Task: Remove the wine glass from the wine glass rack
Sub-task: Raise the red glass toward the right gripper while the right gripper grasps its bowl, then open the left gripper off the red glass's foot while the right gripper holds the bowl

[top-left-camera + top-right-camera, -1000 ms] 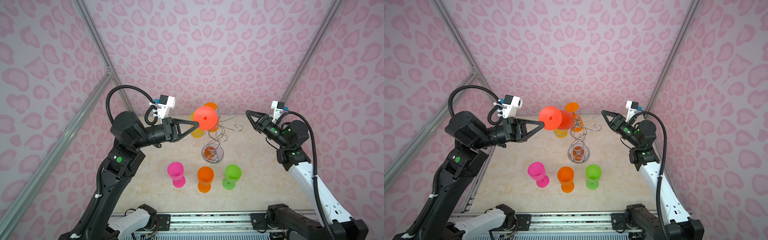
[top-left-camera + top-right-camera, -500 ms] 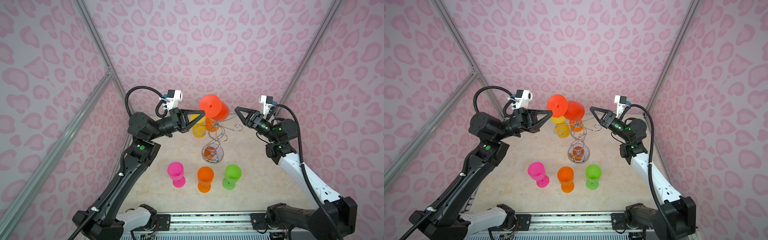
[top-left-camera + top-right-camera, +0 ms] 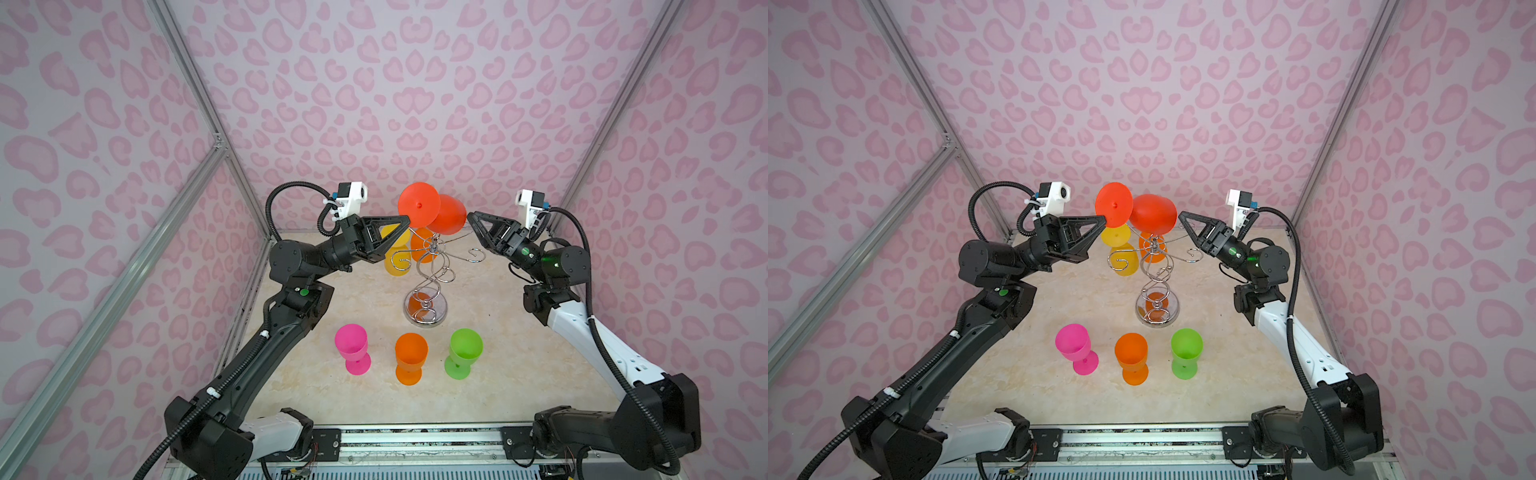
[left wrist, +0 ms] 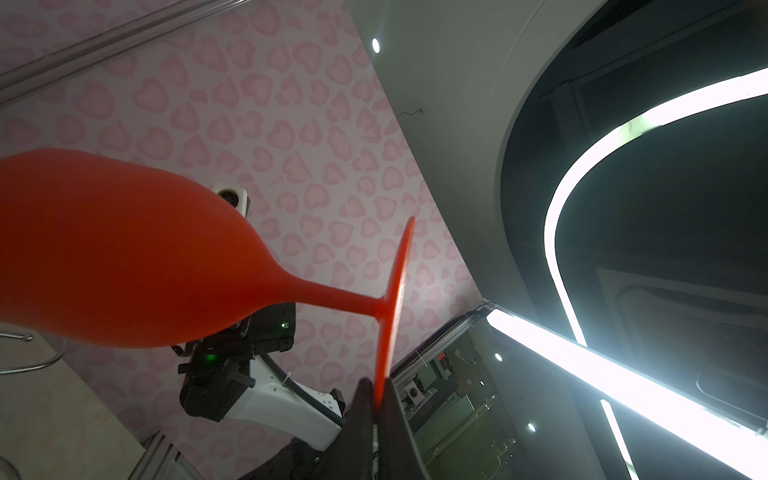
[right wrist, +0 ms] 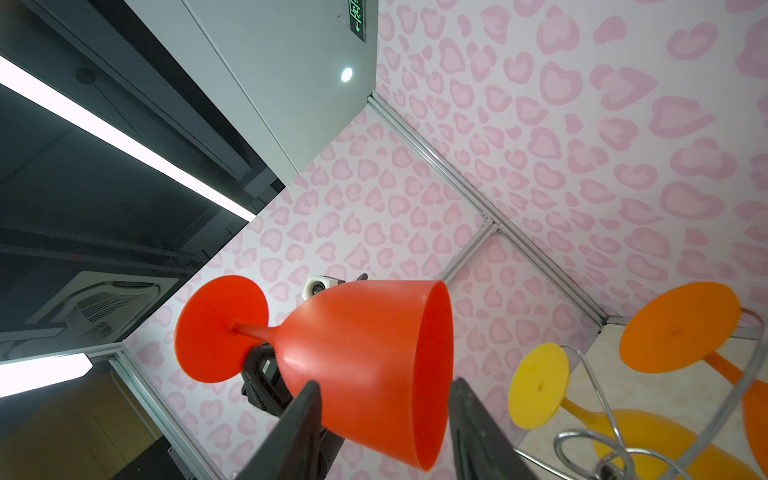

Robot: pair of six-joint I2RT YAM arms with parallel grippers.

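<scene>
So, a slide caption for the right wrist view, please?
Right gripper nears the bowl of a red plastic wine glass.

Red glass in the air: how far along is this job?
Done: pink glass, orange glass, green glass stand on the table. In hand: left fingers pinch the red glass by its foot; open right fingers are just short of its bowl. Left: yellow glass and a second orange glass hang on the rack.

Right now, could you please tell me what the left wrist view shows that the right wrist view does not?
Only left wrist: the left gripper shut on the foot edge of the red plastic wine glass. Only right wrist: the right gripper open just short of its bowl, plus a yellow plastic wine glass and an orange glass hanging. Both: the red glass held sideways.
</scene>
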